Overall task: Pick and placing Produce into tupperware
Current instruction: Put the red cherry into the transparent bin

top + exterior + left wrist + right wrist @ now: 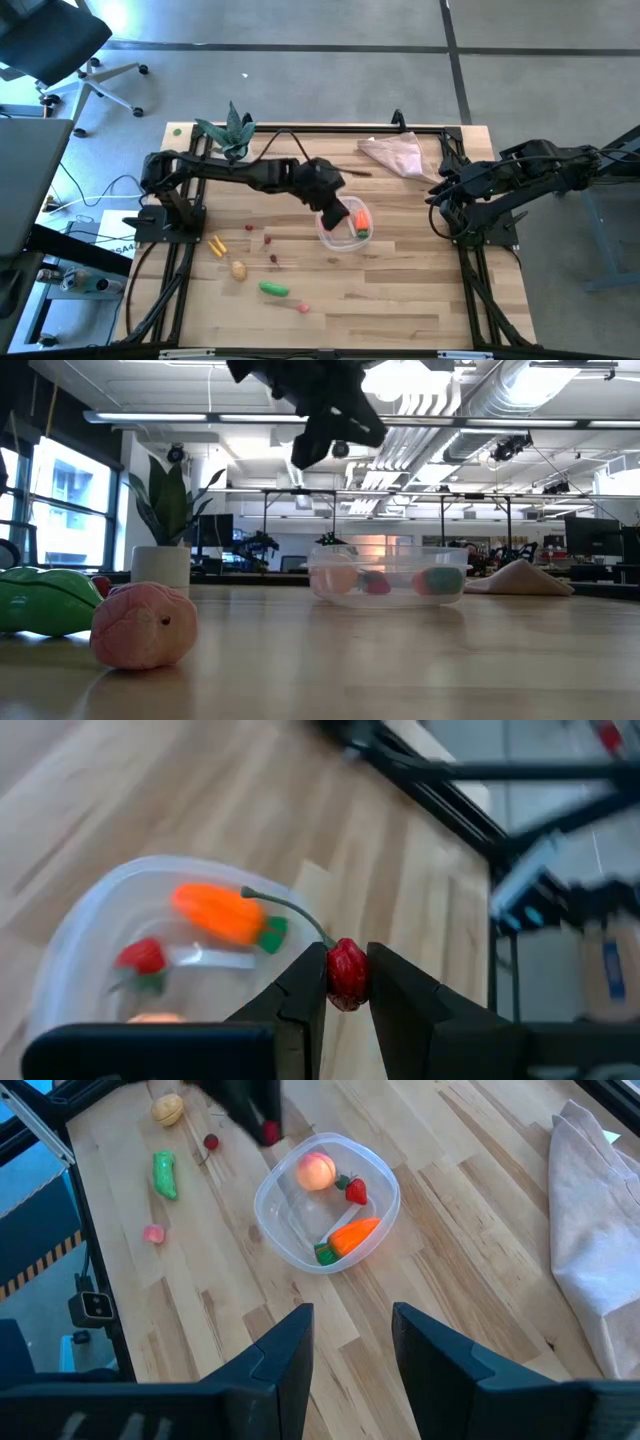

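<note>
Wooden boards make up the desk [400,300], which sits in a big office room with a grey floor. Both dark robot arms reach in over it.

Stretched out from its side, the left arm carries the left hand [346,1010] up in the air, just over the near edge of the tupperware [290,1245]. This hand is clenched on a small dark-red cherry [347,972], pinched between its two fingers [300,1005], with a thin green stem sticking out.

Back at its own edge of the desk waits the right arm. Its right hand [350,1342] is released, fingers partly apart with nothing between them, well away from the tub.

Near the right hand, by the far edge, a pinkish cloth [395,154] lies crumpled. A leafy green plant [232,128] in a white pot stands behind the left arm.

The clear round tub sits right under the left hand. Inside it lie an orange carrot [352,1235], a peach [316,1170] and a strawberry [355,1190].

More produce lies on the desk away from the left hand, towards the left arm's base: a green pod [273,288], a beige potato [238,269], a yellow piece [215,245], a small pink piece [304,307], and tiny dark-red bits [268,240].
</note>
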{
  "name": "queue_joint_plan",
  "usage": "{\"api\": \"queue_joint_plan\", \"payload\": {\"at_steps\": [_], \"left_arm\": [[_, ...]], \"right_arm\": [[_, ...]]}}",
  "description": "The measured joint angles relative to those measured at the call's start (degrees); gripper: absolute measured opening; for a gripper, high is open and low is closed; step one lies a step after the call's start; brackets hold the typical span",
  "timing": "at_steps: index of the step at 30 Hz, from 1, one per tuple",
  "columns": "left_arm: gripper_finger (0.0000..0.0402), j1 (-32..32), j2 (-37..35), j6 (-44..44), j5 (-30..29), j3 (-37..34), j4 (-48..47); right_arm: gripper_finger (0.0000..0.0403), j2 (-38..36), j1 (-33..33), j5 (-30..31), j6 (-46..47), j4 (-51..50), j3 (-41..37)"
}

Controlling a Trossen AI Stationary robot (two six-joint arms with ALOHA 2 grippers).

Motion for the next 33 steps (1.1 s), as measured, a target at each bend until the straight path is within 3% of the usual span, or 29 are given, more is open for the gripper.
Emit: {"api": "queue_joint_plan", "payload": {"at_steps": [15,33], "left_arm": [[0.0062,-3.59,7.41,11.57,-3.17,0.71,-6.02],[0.0062,-5.52,20.19,18.99,-7.44,12.98,-22.52]], "right_arm": [[0.013,0.01,0.0,-0.01,0.0,0.0,0.0],[0.013,0.02,0.0,-0.01,-0.01,0.04,0.0]]}}
